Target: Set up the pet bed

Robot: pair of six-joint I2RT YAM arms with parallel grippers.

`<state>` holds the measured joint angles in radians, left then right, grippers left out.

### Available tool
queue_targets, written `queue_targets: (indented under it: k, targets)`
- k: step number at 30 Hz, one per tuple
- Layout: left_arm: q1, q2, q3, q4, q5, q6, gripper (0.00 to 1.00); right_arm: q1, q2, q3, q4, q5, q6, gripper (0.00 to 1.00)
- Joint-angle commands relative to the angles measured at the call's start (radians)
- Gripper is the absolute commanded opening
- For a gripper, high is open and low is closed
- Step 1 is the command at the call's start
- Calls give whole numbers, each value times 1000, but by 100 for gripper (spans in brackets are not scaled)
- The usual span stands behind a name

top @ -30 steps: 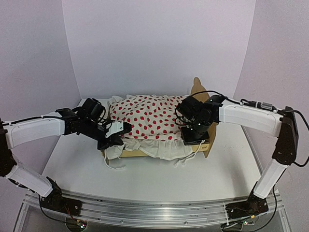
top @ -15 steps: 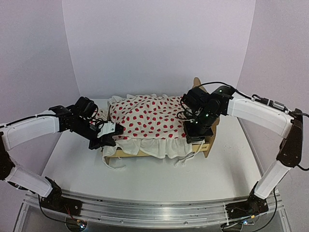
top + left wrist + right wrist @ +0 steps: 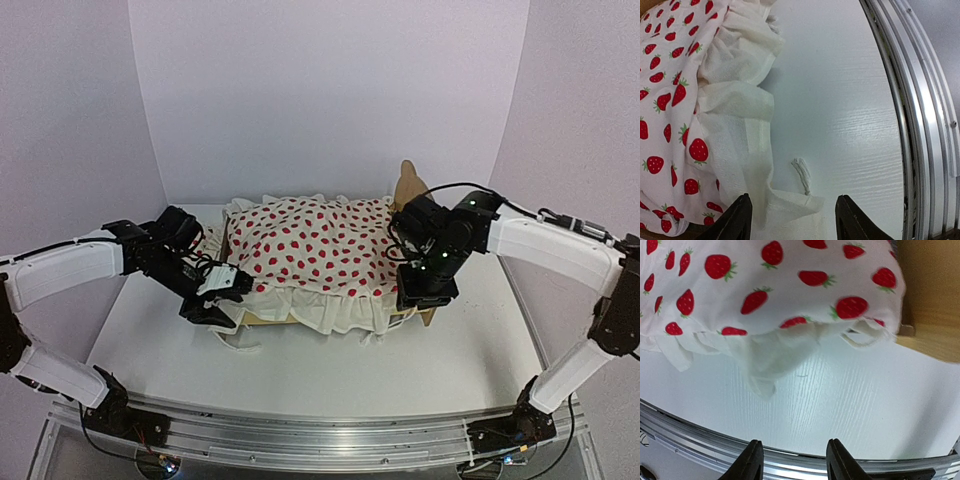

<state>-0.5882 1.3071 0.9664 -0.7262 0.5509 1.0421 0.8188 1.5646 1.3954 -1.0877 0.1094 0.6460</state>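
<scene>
Two claws stood wide and empty: the left claw by the lower-left ruffle of the blanket, the right claw lower right. The pet bed sat mid-frame on the tabletop, covered. It seemed best to lift both straight up, snagging no ruffle

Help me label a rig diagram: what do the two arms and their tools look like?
The left arm and right arm have white shell links, black joints and thin black cables looping alongside. Small green lights show near the right wrist. The left tool and right tool have black fingers, the left with a white part.
</scene>
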Motion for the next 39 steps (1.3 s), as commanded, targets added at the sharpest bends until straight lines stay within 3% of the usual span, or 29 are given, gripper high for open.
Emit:
queue_targets:
  k: [1,4,8,12,19,27,32,36,39]
  targets:
    - [-17,-32,94,27,129,-41,61,-1,-124,-151,37,60,122,39]
    - [-43,-14,123,100,157,-152,62,0,-162,-337,271,76,211,34]
    - [-55,-1,122,243,181,-288,63,14,-183,-557,739,135,303,35]
    - [-63,-5,103,357,185,-390,63,68,-96,-556,803,278,305,40]
    - [-83,-35,23,507,211,-476,64,99,6,-640,960,329,441,45]
    - [-91,-25,-13,598,239,-560,64,98,209,-489,970,358,431,48]
    - [-91,-29,-34,623,226,-559,64,97,275,-479,940,379,461,47]
    - [-91,-34,-48,644,224,-559,64,96,362,-390,770,359,444,45]
    - [-91,-35,-54,655,224,-559,64,96,416,-339,615,352,431,37]
